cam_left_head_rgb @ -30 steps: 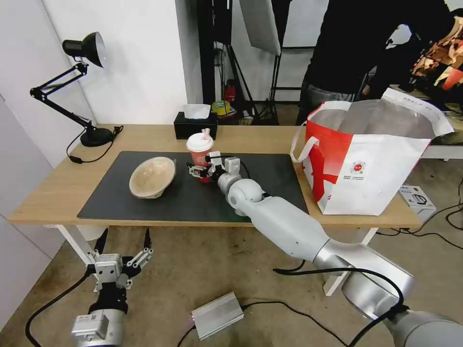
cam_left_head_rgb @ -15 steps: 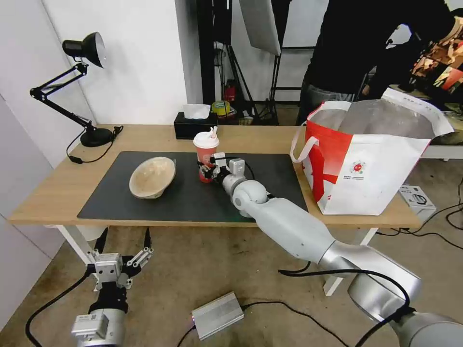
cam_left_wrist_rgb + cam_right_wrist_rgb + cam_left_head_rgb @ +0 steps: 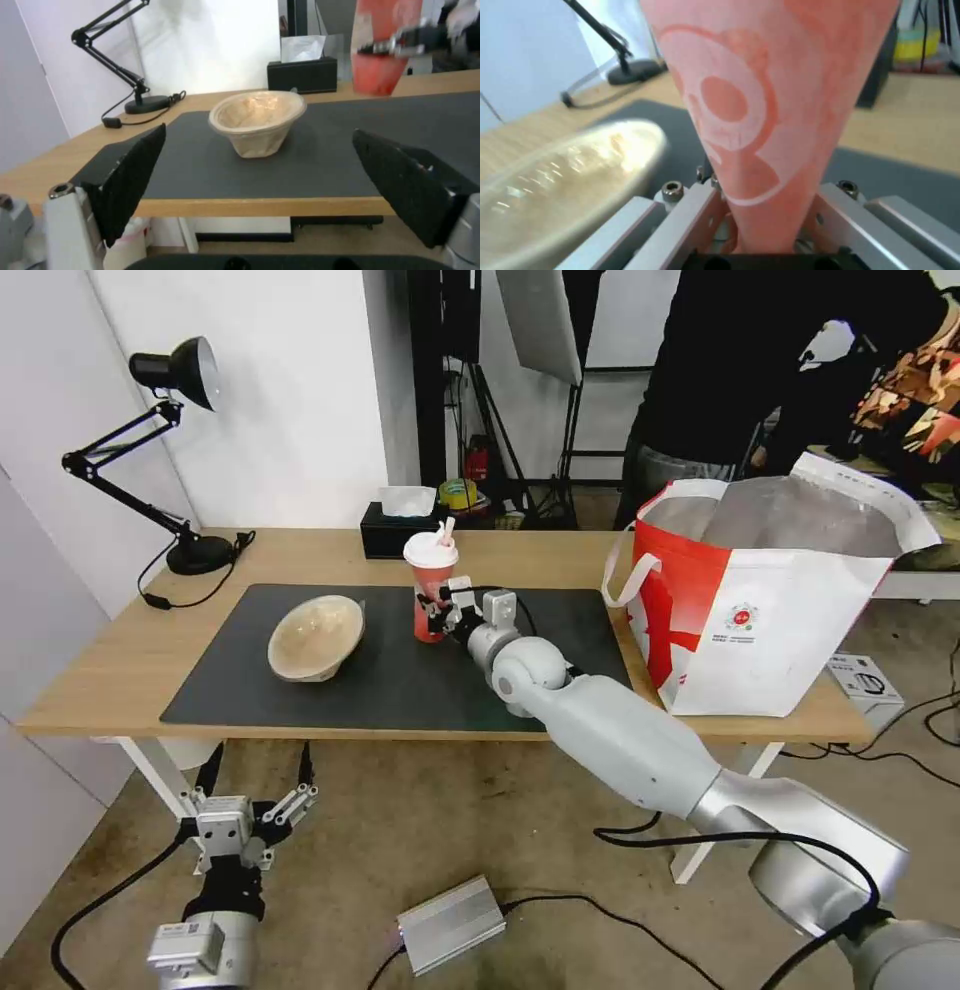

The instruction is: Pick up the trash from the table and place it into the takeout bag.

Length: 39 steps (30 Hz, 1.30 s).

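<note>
My right gripper (image 3: 437,615) is shut on the lower part of the red drink cup (image 3: 431,588) with its white lid, holding it upright just above the dark mat. In the right wrist view the cup (image 3: 760,112) sits between the metal fingers (image 3: 690,221). The beige pulp bowl (image 3: 315,637) lies tilted on the mat to the cup's left, and appears as the bowl (image 3: 257,122) in the left wrist view. The takeout bag (image 3: 770,600) stands open at the right end of the table (image 3: 120,670). My left gripper (image 3: 255,805) is held open in front of the table's front edge.
A black tissue box (image 3: 400,532) stands behind the cup. A black desk lamp (image 3: 195,553) sits at the back left corner. A person in dark clothes stands behind the bag. A silver box (image 3: 450,925) and cables lie on the floor.
The right gripper has closed on the cup and carried it slightly up and to the right. The left arm has stayed still.
</note>
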{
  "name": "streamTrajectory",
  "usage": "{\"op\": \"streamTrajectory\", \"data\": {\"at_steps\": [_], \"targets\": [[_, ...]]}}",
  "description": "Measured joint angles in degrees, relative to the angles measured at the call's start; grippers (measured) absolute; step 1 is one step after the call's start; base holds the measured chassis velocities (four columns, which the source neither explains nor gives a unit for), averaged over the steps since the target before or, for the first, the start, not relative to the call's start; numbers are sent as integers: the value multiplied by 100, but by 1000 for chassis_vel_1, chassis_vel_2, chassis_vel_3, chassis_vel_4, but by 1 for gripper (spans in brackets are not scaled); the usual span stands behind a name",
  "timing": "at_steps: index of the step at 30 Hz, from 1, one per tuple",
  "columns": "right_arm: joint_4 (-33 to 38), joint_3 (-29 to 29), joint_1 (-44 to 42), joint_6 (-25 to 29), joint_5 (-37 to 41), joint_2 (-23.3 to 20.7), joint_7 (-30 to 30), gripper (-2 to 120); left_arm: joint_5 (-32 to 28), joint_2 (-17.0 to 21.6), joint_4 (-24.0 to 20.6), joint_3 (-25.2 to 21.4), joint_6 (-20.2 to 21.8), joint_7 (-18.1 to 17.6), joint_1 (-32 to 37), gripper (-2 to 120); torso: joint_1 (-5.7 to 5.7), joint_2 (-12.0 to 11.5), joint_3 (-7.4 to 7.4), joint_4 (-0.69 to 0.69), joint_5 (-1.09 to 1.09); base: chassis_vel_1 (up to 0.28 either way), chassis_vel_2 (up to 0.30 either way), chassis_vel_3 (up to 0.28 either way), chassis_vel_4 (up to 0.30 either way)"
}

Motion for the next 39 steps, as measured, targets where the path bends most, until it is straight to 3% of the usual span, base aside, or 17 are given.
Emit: {"op": "streamTrajectory", "data": {"at_steps": [9, 19, 23, 35, 39], "targets": [[1176, 45, 409, -316, 313, -560, 343, 3, 0, 20, -53, -2, -2, -1, 37, 100, 0, 1, 0, 0, 1, 0, 0, 0, 0], [1660, 130, 906, -449, 463, -1030, 415, 3, 10, 41, -78, 3, -2, 0, 58, 100, 0, 1, 0, 0, 0, 0, 0, 0, 0], [1727, 90, 1326, -499, 500, -1439, 319, 3, 10, 47, -106, -2, -3, 0, 73, 100, 0, 1, 0, 0, 0, 0, 0, 0, 0], [1885, 40, 2299, -827, 435, -2652, -457, 3, -29, 114, -129, -1, -3, 0, 70, 100, 0, 1, 0, 0, 1, 0, 0, 0, 0], [1788, 61, 2620, -1085, 203, -3189, -1056, 3, -62, 149, -129, -2, -8, 1, 70, 100, 0, 1, 0, 0, 1, 0, 0, 0, 0]]}}
